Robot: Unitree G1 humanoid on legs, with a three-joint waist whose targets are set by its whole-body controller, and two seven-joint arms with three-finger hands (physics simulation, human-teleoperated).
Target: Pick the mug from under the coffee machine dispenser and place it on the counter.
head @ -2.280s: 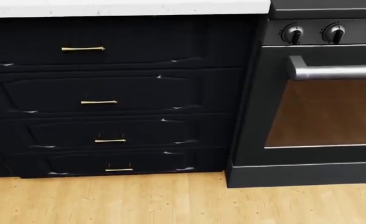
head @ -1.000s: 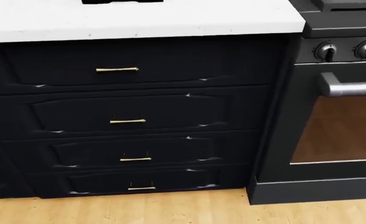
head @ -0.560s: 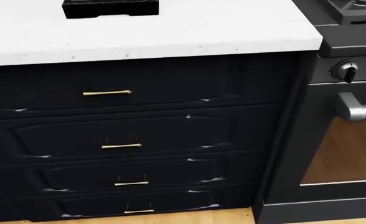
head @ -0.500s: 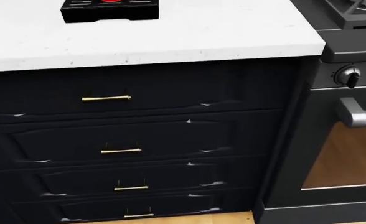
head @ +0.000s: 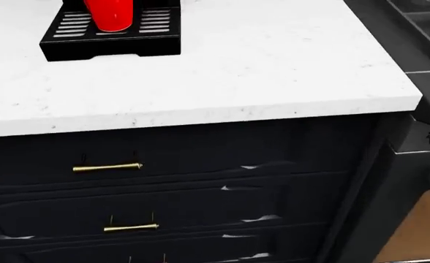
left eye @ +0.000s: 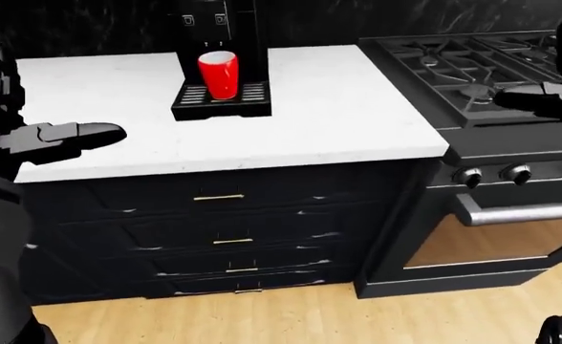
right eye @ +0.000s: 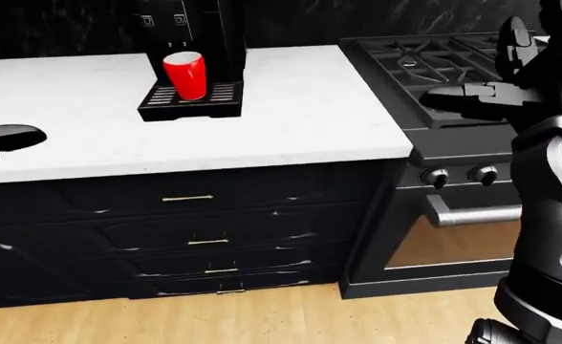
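A red mug (left eye: 219, 74) stands upright on the black drip tray (head: 112, 39) of a black coffee machine (left eye: 216, 25), near the top of the white counter (head: 259, 71). In the head view only the mug's lower part (head: 110, 13) shows, at the top left. My left hand (left eye: 90, 136) is open, fingers stretched out, over the counter's left edge, well left of and below the mug. My right hand (right eye: 453, 98) is open and hovers over the stove at the right, far from the mug. Neither hand holds anything.
A black gas stove (left eye: 472, 72) with knobs and an oven door (left eye: 511, 236) adjoins the counter on the right. Dark drawers with gold handles (left eye: 219, 197) run under the counter. Wooden floor (left eye: 310, 315) lies below. A dark wall stands behind the machine.
The camera has risen and come closer: the head view shifted from the drawers and floor up to the counter top, bringing the drip tray and then the red mug into view.
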